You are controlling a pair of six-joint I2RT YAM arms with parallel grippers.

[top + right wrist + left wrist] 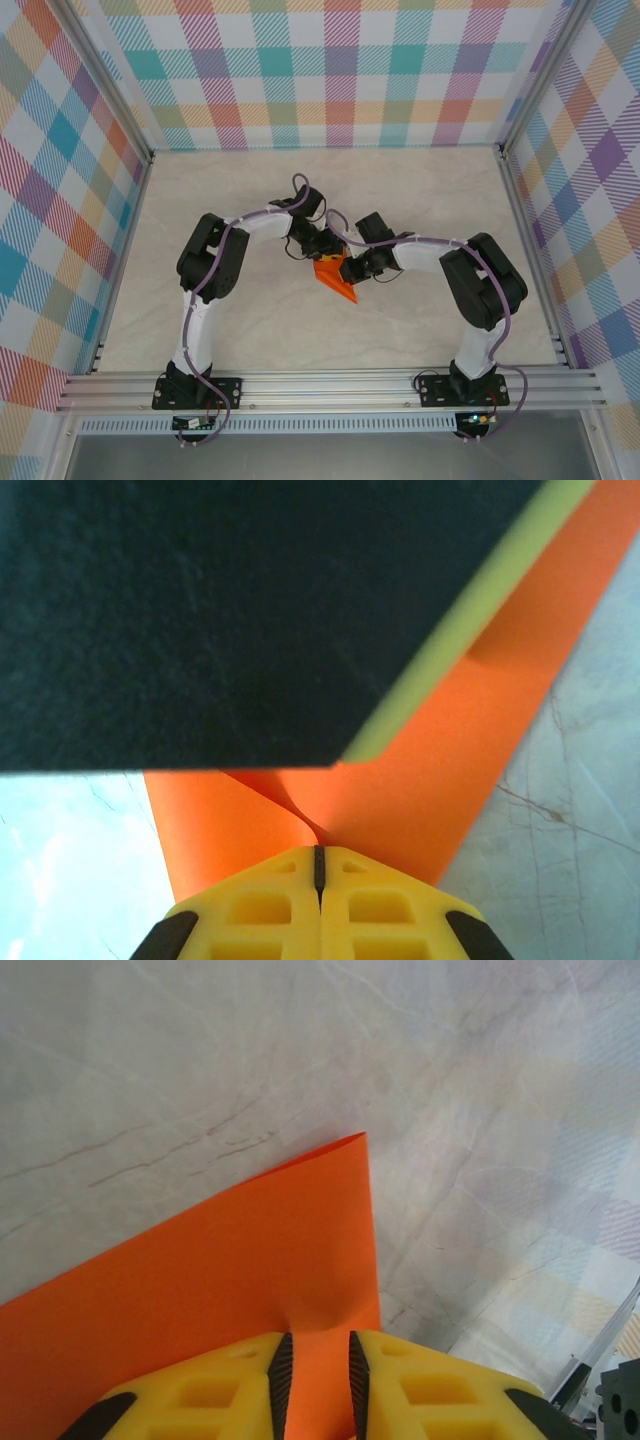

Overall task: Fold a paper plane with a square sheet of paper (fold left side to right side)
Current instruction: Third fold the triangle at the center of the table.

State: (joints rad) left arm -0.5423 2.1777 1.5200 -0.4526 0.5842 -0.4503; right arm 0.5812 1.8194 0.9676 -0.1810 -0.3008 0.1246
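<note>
The left arm reaches from its base up the left half of the worktop [200,330], then bends inward at the elbow so that its wrist slants down toward the middle. The left tool [319,1385] sits on the upper left end of the square sheet of paper [336,282]. In its wrist view the two dark pads stand a little apart with a strip of orange between them and a small dimple in the sheet just ahead. Whether they bear on the paper or merely straddle it, I cannot tell.

The paper is a small creased wedge at the centre of the worktop, directly between the two tools. Its long axis runs from far left to near right, and its point aims toward the right arm's base.

The right arm mirrors the left, elbow out and wrist turned inward. The right tool [320,865] is pressed together, and a curl of the orange sheet runs into its seam, so it looks to be pinching the paper. A dark slab [200,610] with a yellow edge, probably a finger of the left tool, hangs close over it.

Both tools are equally near. A left-to-right fold would likely need the left side carried across while the right side stays anchored
</note>
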